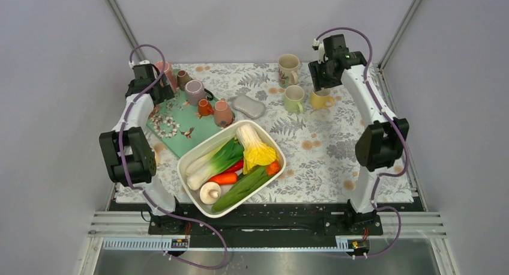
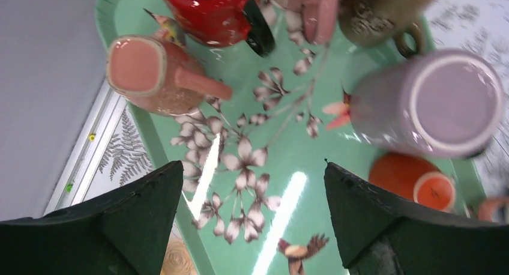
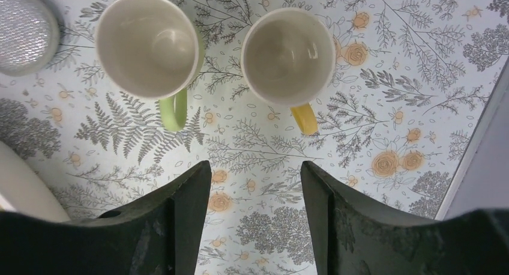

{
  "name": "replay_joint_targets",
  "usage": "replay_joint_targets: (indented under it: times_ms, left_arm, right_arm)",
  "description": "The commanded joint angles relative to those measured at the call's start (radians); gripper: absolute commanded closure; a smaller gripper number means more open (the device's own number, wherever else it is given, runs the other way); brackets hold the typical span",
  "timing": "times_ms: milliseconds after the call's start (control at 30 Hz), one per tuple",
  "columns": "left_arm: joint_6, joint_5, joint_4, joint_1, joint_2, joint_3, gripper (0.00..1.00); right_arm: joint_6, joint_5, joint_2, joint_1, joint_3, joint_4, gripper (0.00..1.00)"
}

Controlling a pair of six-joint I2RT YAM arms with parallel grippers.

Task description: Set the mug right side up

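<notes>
1. Left gripper point(image 2: 252, 170): upper left of the top view, over the far end of the green tray point(image 1: 177, 143). Fingers wide apart, holding nothing, with bare tray between them in the wrist view.
2. The tray carries a cluster of mugs. In the left wrist view there's a pink mug point(image 2: 141, 68) upper left, a red mug point(image 2: 207, 11) top centre, a brown mug point(image 2: 378, 11) top right and an orange cup point(image 2: 420, 179) lower right.
3. Lavender mug point(image 2: 453, 101): right side of the left wrist view, on the tray, base-up with the foot ring showing. It's clear of both fingers. In the top view it's upper left of centre, just beside the brown mug.
4. The pink mug also shows a flat closed face. Can't tell for sure if that's its base.
5. White dish point(image 1: 180, 165): centre-bottom of the top view, full of vegetables, touching the tray's near edge.
6. Grey oblong object point(image 1: 248, 107): centre, on the floral cloth point(image 1: 336, 143).
7. Cream mug point(image 1: 288, 68), green mug point(image 3: 147, 44) and yellow mug point(image 3: 288, 56): upper right of centre, all upright, mouths open.
8. Right gripper point(image 3: 255, 167): upper right of the top view, above the green and yellow mugs. Fingers apart, empty, touching neither.
</notes>
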Motion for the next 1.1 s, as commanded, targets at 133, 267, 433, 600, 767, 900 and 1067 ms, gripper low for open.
replay_joint_targets:
  times_ms: [133,267,433,600,767,900,1067]
  left_arm:
    - [0.104,-0.275,0.193,-0.011,0.126,0.142,0.01]
    - [0.162,-0.244,0.099,0.041,0.2,0.272,0.01]
    - [0.14,-0.139,-0.078,0.099,0.346,0.459,0.01]
    - [0.163,0.022,-0.165,0.139,0.382,0.508,0.01]
    - [0.392,0.322,-0.161,0.201,0.315,0.442,0.01]
    - [0.607,0.314,-0.219,0.205,0.328,0.472,0.01]
    - [0.762,0.296,-0.352,0.207,0.418,0.603,0.01]
  right_arm:
    - [0.01,-0.095,-0.326,0.015,-0.406,0.309,0.33]
    - [0.013,-0.075,-0.379,0.015,-0.471,0.313,0.33]
    - [0.021,-0.069,-0.386,0.015,-0.498,0.314,0.32]
    - [0.018,-0.072,-0.377,0.015,-0.504,0.306,0.31]
    - [0.007,-0.068,-0.374,0.015,-0.512,0.306,0.3]
    - [0.004,-0.073,-0.366,0.015,-0.511,0.305,0.3]
    - [-0.008,-0.089,-0.376,0.015,-0.522,0.303,0.3]
